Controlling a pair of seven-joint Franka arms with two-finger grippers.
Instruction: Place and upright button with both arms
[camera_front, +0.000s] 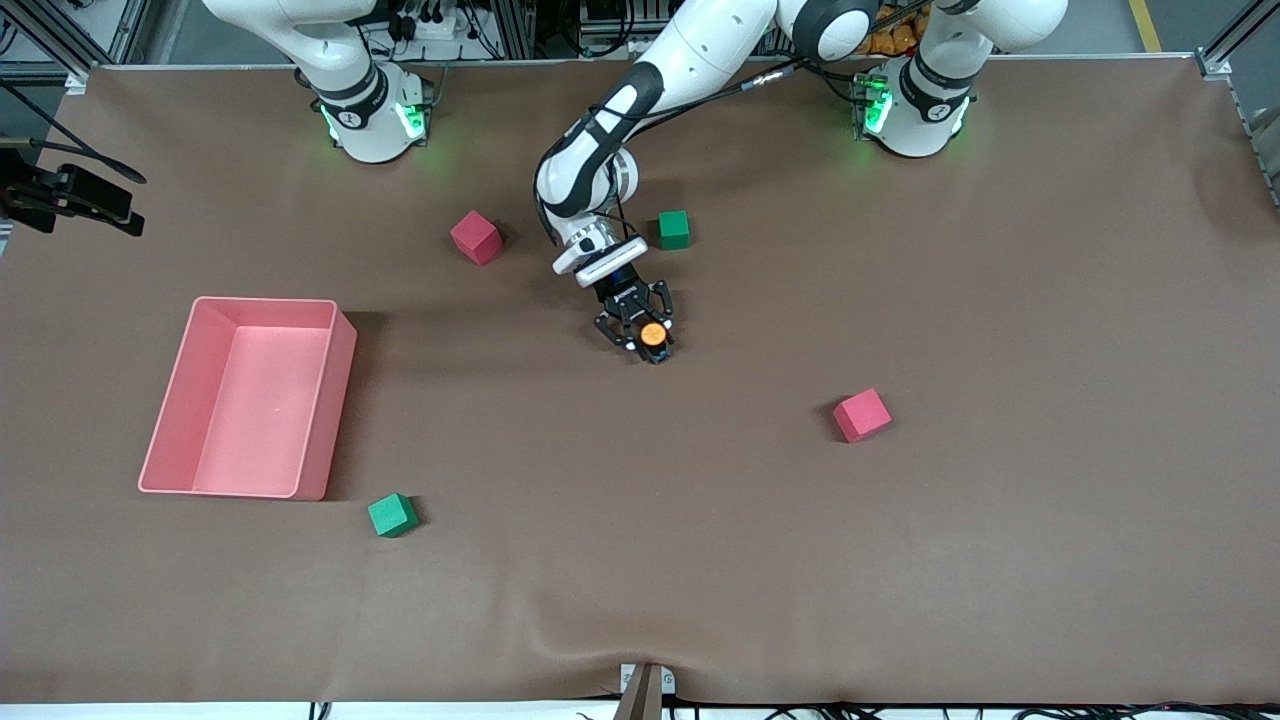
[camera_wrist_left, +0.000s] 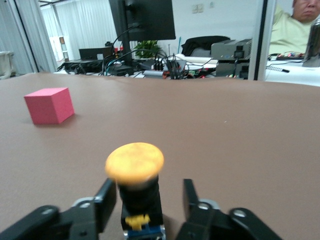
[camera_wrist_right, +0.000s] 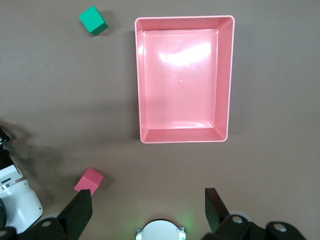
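The button (camera_front: 652, 333) stands upright on the brown table near its middle, orange cap up, black-and-blue body below. The left arm reaches down from its base, and my left gripper (camera_front: 646, 337) sits low around the button. In the left wrist view the button (camera_wrist_left: 135, 162) is between the fingers (camera_wrist_left: 105, 200), with a gap showing on each side, so the left gripper (camera_wrist_left: 148, 192) is open. My right gripper (camera_wrist_right: 148, 197) hangs open and empty high over the table by its own base; its fingers show at the far left edge of the front view.
A pink tray (camera_front: 318, 420) lies toward the right arm's end. Red cubes (camera_front: 476, 237) (camera_front: 861, 415) and green cubes (camera_front: 674, 229) (camera_front: 392, 515) are scattered around. The green cube by the left wrist is farther from the front camera than the button.
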